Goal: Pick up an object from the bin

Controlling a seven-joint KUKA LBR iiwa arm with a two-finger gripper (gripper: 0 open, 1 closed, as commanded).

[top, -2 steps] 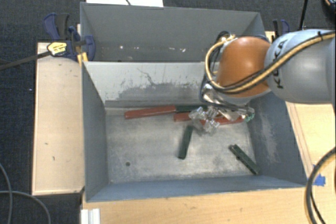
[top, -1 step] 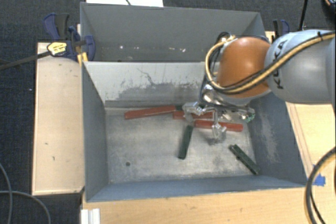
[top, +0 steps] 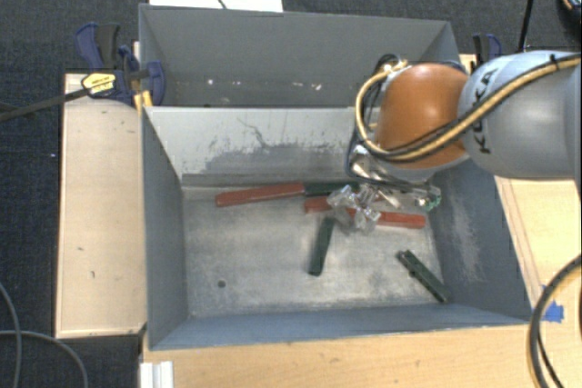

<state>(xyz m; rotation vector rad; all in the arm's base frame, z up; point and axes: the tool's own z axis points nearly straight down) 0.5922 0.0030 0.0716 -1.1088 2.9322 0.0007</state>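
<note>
Several slim sticks lie loose on the floor of the grey metal bin (top: 164,223), and the pincer (top: 357,210) is down among those toward the far right. It hangs below the round orange cover (top: 418,109) on the wrist, with the grey arm (top: 536,118) coming in from the right and yellow-and-black cables (top: 366,104) looped round the cover. Right at the pincer's tip lies a short red stick (top: 403,218), running left to right; its middle is under the metal of the pincer and its right end shows beyond it. The tip seems to touch this stick, though the metal parts are hard to tell apart there, and whether the pincer is released or clenched cannot be told. Just to the left, along the foot of the far wall, lies a long red stick (top: 259,194), with a short dark green stick (top: 320,189) at its right end. A tilted dark green stick (top: 319,250) lies just near of the pincer, mid-floor. Another dark green stick (top: 422,275) lies apart in the near right corner
</note>
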